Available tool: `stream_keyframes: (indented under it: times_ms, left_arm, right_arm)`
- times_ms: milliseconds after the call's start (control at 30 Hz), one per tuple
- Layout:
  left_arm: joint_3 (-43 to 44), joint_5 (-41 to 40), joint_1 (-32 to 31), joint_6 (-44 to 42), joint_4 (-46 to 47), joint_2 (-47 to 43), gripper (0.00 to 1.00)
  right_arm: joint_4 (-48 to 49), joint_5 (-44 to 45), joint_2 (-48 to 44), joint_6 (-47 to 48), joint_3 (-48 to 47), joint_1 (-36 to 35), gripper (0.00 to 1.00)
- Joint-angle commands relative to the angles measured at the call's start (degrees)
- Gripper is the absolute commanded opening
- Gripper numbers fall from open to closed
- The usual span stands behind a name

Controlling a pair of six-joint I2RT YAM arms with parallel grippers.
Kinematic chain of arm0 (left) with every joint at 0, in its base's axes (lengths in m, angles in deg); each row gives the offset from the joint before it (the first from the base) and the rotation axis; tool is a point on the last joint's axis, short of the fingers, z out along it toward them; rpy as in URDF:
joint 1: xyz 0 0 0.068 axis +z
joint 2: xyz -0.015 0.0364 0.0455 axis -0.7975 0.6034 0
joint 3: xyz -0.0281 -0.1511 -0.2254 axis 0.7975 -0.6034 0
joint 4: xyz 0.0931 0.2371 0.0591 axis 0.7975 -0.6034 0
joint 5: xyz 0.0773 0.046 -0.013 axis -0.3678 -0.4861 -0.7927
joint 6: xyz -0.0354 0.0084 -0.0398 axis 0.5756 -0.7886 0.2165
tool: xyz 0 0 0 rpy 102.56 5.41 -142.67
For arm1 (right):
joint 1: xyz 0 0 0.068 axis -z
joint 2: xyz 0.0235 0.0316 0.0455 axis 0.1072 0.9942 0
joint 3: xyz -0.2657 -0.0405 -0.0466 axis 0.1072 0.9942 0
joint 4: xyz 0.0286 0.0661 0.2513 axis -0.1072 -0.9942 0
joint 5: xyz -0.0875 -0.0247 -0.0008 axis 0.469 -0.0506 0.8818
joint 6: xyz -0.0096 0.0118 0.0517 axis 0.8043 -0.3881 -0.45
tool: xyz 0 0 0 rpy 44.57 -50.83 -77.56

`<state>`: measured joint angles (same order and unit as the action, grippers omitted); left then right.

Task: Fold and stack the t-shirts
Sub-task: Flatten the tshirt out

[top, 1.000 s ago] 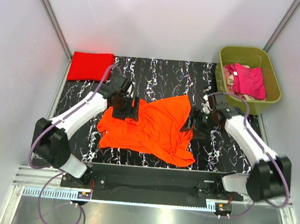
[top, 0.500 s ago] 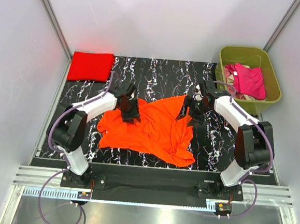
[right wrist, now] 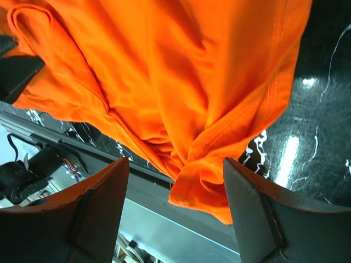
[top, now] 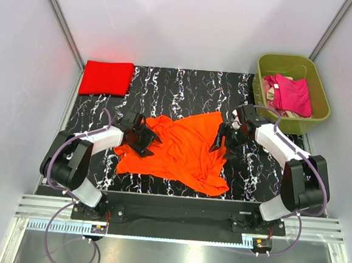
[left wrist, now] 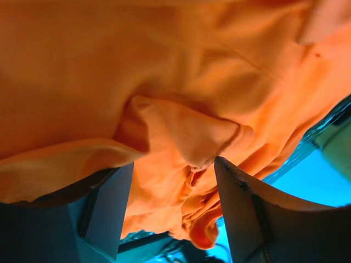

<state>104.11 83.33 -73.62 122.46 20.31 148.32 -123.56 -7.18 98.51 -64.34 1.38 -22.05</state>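
Black marble tabletop (top: 185, 86), white-walled cell: orange t-shirt (top: 180, 150) lies crumpled at centre, unfolded. My left gripper (top: 146, 140) at its left edge, my right gripper (top: 222, 142) at its right, both spread over bunched cloth, nothing pinched. Risk: closing on stacked layers drags whole shirt, fold goes crooked.

We see the overhead view bright and even, sharp throughout, with only soft, faint shadows around the orange t-shirt (top: 180, 150). Far left of it, the red t-shirt (top: 107, 77) casts a pink glow on the wall (top: 52, 79). In the right wrist view, white glare streaks the glossy worktop (right wrist: 323, 109) right of the orange t-shirt. The left wrist view is dim and blurred, cyan-tinted below-right of it.
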Motion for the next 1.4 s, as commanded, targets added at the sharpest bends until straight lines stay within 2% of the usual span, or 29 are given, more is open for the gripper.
stream_keyframes:
  times_ms: [0, 233, 567, 633, 667, 767, 800, 867, 900, 967, 1133, 1200, 1367]
  left_arm:
    - [-0.01, 0.72, 0.25, 8.8, 6.58, -1.45, 0.64]
    - [-0.28, -0.86, 0.16, 14.09, 7.89, 0.13, 0.56]
    - [-0.01, 0.2, -2.21, 18.39, 7.72, 3.04, 0.54]
    - [-0.28, -0.5, -2.38, 18.84, 7.9, 2.86, 0.51]
    - [-0.28, -1.03, -2.38, 18.75, 8.33, 2.68, 0.4]
    - [1.47, -2.79, -2.12, 15.86, 8.95, 1.81, 0.25]
    - [2.61, -3.23, -1.95, 12.02, 7.56, 1.37, 0.13]
    - [7.88, -5.51, -1.94, 6.91, 3.35, 0.31, 0.0]
    - [9.29, -5.87, -1.94, 2.79, -0.59, 0.14, 0.0]
    - [10.1, -5.17, -1.94, -0.48, -2.29, -1.44, 0.0]
    - [4.14, -2.27, -1.59, -1.29, -4.06, -6.09, 0.0]
    - [2.8, -1.65, -1.16, -1.29, -4.14, -7.07, 0.0]
    - [1.74, -0.07, -0.45, -3.48, -4.06, -9.71, 0.0]
  right_arm:
    - [0.29, -0.86, -3.51, 1.13, 2.0, 0.17, 0.76]
    - [-0.85, -1.22, -6.33, 3.23, 3.58, 0.08, 0.76]
    - [-2.0, -0.78, -9.14, 3.77, 6.04, -0.18, 0.76]
    - [-2.61, -0.43, -9.5, 3.59, 6.48, -0.36, 0.76]
    - [-2.96, -0.34, -9.67, 3.42, 6.83, -0.53, 0.76]
    - [-5.85, 0.18, -10.02, 3.5, 6.66, -1.93, 0.73]
    - [-7.43, 1.32, -10.46, 3.68, 6.49, -2.72, 0.73]
    - [-8.58, 1.68, -11.95, 4.2, 5.78, -5.18, 0.73]
    - [-9.28, 2.2, -12.22, 4.64, 5.61, -5.98, 0.73]
    - [-10.17, 3.61, -12.14, 5.34, 4.29, -8.08, 0.73]
    - [-10.79, 1.59, -9.94, 11.23, 1.04, -10.29, 0.75]
    - [-8.26, -0.85, -9.06, 12.2, 0.42, -11.6, 0.74]
    - [-7.97, 0.72, -3.36, 13.26, -3.62, -14.42, 0.71]
